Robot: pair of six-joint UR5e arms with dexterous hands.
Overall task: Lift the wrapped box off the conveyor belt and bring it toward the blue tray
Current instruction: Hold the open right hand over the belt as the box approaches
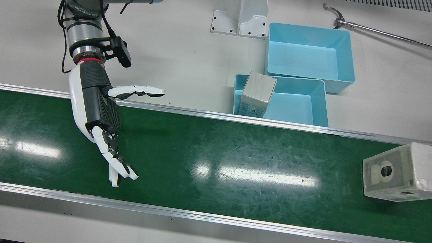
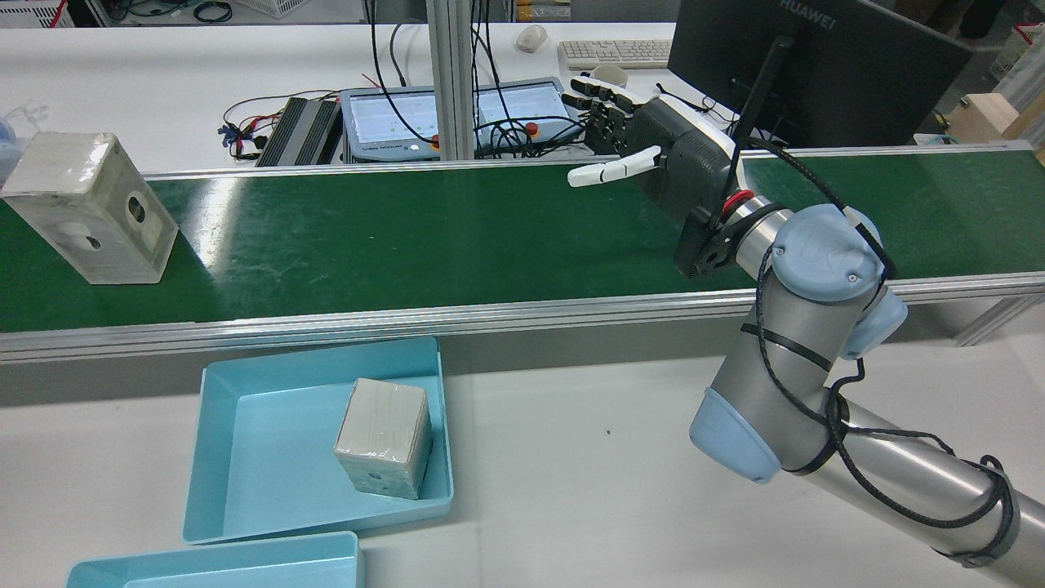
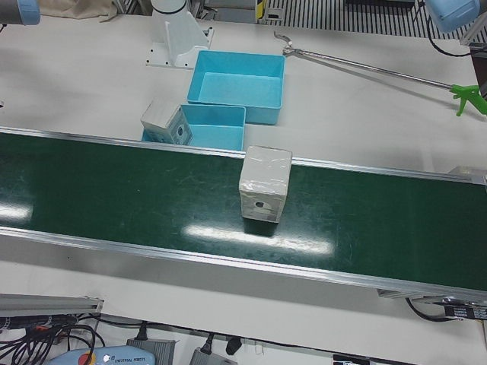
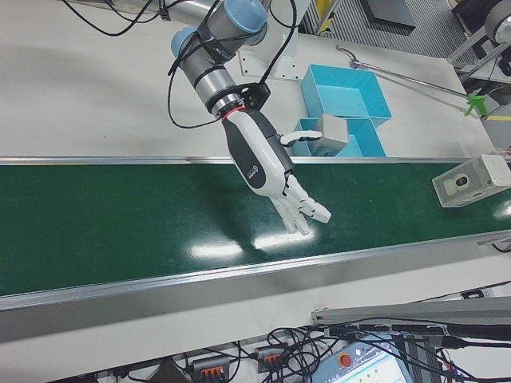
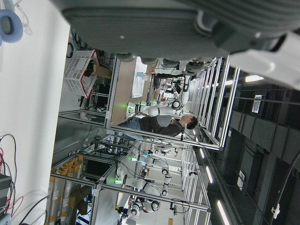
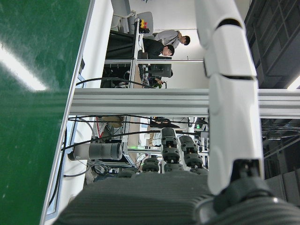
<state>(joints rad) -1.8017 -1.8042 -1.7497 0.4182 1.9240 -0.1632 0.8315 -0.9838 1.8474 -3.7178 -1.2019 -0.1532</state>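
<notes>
A wrapped box (image 1: 395,172) stands on the green conveyor belt (image 1: 216,155) near its right end in the front view; it also shows in the rear view (image 2: 90,208) and the left-front view (image 3: 265,182). My right hand (image 1: 101,114) is open and empty, fingers spread, above the belt's other end, far from the box (image 4: 471,179). The near blue tray (image 1: 317,101) holds a second wrapped box (image 1: 258,93), tilted against its wall. My left hand (image 5: 187,23) shows only as a palm edge in its own view, holding nothing.
A second, deeper blue tray (image 1: 310,54) sits behind the first. A long grabber tool (image 1: 371,30) lies on the table beyond the trays. A white arm pedestal (image 1: 241,18) stands next to them. Metal rails edge the belt.
</notes>
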